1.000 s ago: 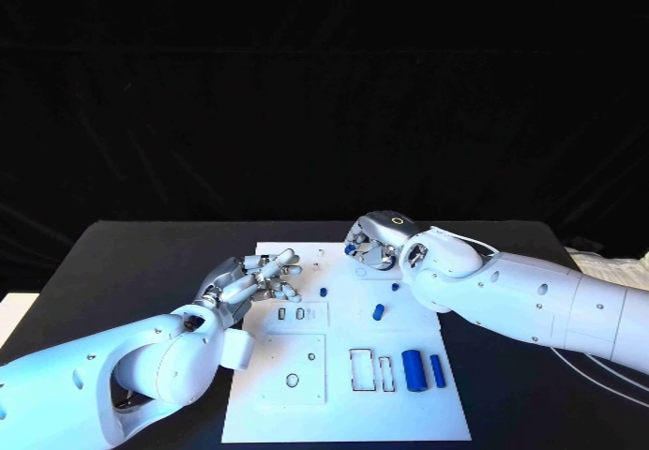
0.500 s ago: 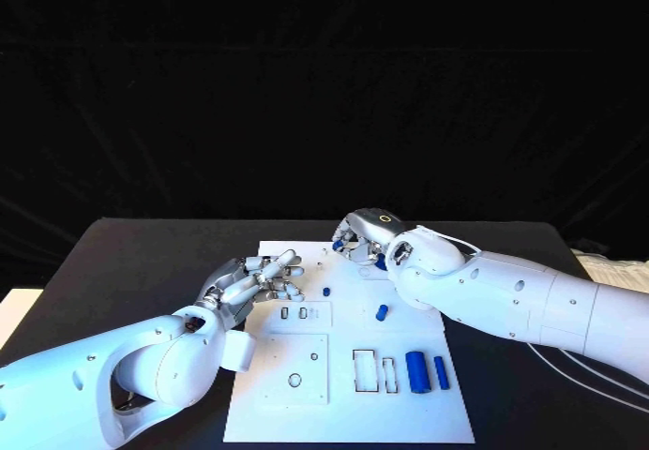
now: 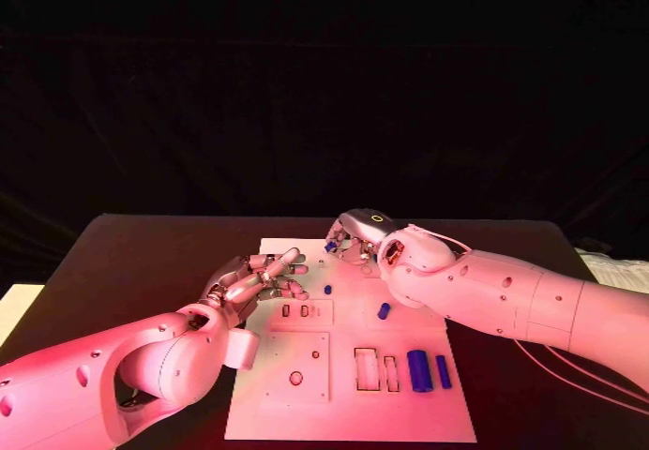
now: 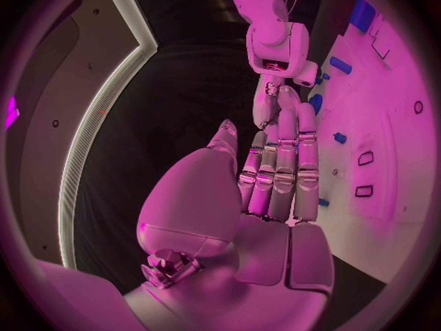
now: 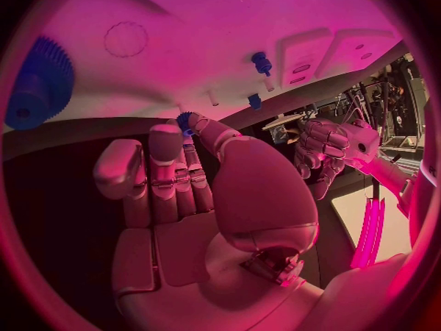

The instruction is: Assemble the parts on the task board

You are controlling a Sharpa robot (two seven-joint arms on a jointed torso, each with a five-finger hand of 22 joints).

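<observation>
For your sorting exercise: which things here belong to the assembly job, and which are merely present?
Belong: task board; blue parts; small blue part at the right hand's fingers; left hand, open.
Merely present: black table.

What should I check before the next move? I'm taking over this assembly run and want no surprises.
1. Right hand holds a part: ok, a small blue part is pinched at its fingertips.
2. Left hand is free: ok, fingers stretched out, holding nothing.
3. Hands are clear of each other: ok, a gap shows between them over the task board.
4. Board lies flat on the table: ok.
5. Seat for the pinched part is located: cannot tell.
6. Other parts are undisturbed: ok, two blue cylinders lie side by side on the board.
</observation>
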